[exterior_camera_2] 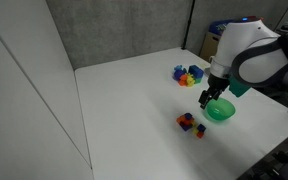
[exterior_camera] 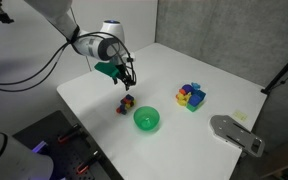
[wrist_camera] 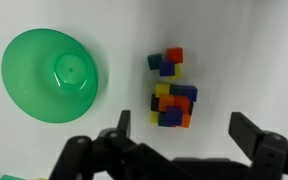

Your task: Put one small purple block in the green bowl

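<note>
The green bowl (exterior_camera: 146, 120) (exterior_camera_2: 220, 110) sits on the white table; in the wrist view it (wrist_camera: 52, 74) is at the left and empty. Tiny mixed-colour cubes lie in two clusters (wrist_camera: 173, 104) (wrist_camera: 166, 62) right of it, also seen in both exterior views (exterior_camera: 127, 102) (exterior_camera_2: 189, 122). A small purple block (wrist_camera: 171, 116) is in the nearer cluster, another (wrist_camera: 167, 70) in the farther one. My gripper (wrist_camera: 178, 132) (exterior_camera: 128, 80) (exterior_camera_2: 207, 98) is open and empty, hovering above the nearer cluster, its fingers wide on either side.
A pile of larger yellow, blue and orange blocks (exterior_camera: 191, 96) (exterior_camera_2: 187, 74) lies farther across the table. A grey device (exterior_camera: 235, 132) sits by one table edge. A grey wall panel stands behind the table.
</note>
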Available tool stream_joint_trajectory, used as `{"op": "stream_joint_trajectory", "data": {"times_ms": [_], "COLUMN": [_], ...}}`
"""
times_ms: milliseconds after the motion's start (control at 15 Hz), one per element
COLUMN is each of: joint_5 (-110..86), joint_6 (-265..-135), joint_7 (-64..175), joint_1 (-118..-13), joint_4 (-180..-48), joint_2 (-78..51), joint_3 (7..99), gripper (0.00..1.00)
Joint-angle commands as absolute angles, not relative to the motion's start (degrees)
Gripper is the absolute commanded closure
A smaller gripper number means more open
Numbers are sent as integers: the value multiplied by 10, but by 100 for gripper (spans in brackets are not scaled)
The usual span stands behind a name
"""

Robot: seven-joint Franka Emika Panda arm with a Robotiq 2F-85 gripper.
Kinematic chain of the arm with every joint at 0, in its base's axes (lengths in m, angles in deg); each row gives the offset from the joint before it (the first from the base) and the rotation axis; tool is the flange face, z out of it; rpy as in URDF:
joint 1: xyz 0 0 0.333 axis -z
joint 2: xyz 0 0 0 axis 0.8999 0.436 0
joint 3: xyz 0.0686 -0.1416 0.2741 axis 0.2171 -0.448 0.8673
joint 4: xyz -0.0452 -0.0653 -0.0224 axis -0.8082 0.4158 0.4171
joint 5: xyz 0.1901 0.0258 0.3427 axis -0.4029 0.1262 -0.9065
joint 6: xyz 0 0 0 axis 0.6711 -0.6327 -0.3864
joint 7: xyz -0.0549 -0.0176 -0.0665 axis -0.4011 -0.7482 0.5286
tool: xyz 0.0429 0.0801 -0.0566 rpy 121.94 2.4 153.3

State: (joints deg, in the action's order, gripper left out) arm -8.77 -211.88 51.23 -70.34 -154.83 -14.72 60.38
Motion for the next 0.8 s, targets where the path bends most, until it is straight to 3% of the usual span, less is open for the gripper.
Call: {"op": "stream_joint_trajectory", "data": {"times_ms": [0, 733], "joint_5": [-97, -101], "joint_6": [-2158, -2265], "joint_7": [517, 515], "joint_1": [-703, -725], "joint_4": [-1523, -1453], "joint_2": [-94, 44], "joint_3": [600, 590], "gripper": [0, 0]}}
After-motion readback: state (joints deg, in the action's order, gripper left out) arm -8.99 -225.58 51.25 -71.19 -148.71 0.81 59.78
